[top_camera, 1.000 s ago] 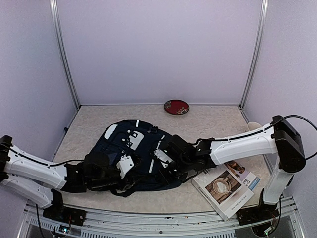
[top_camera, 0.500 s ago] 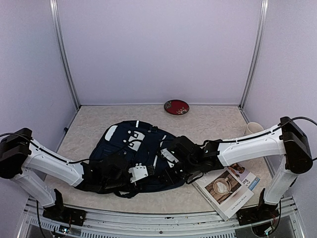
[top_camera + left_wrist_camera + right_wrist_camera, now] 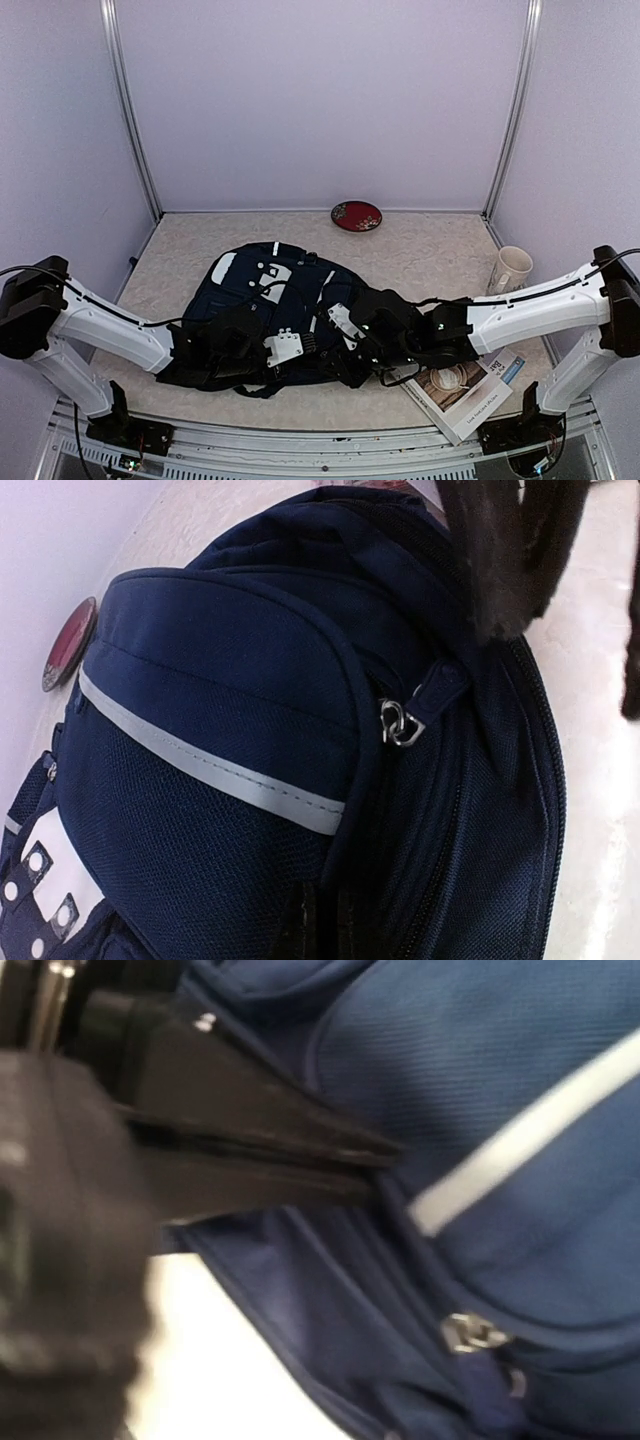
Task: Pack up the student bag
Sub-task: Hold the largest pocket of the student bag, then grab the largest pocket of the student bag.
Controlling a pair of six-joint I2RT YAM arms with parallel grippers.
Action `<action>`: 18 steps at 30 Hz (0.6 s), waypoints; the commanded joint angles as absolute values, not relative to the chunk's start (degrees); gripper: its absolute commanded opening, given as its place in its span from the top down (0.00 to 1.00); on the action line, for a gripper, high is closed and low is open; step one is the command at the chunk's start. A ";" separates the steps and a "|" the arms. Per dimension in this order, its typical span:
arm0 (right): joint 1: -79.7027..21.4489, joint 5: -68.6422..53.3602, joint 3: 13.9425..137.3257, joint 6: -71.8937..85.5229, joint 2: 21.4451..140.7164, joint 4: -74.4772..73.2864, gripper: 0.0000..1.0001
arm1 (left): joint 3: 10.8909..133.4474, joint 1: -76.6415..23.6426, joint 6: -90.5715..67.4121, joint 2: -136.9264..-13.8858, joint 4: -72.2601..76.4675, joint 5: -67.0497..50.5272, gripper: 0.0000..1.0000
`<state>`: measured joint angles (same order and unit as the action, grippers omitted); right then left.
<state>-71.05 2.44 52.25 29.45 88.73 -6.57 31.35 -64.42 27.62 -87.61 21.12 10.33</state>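
Since a second before, the right arm had swung nearer, uncovering the mug (image 3: 510,268). Its right pincer (image 3: 375,1165) was partly open at a seam of the student bag (image 3: 275,290), which lay beneath both pincers, with a zipper pull (image 3: 470,1332) just beside. The left pincer (image 3: 303,345) was all but together. Far beyond sat a red plate (image 3: 356,215). Tugging fabric might drag the bag along and leave the zipper unmoved.

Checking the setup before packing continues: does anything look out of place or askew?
The book lies skewed at the table's near right corner, and one corner seems to poke past the near edge. The student bag, cup and red dish look normal.
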 commanded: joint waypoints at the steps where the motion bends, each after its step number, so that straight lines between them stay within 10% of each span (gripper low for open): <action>1: -70.75 8.09 46.75 25.14 85.92 1.49 0.73 | 31.68 -64.25 25.98 -86.96 19.21 10.05 1.00; 18: -63.56 -4.20 42.45 18.64 90.49 9.01 0.65 | 30.67 -64.25 24.68 -83.18 20.99 8.53 1.00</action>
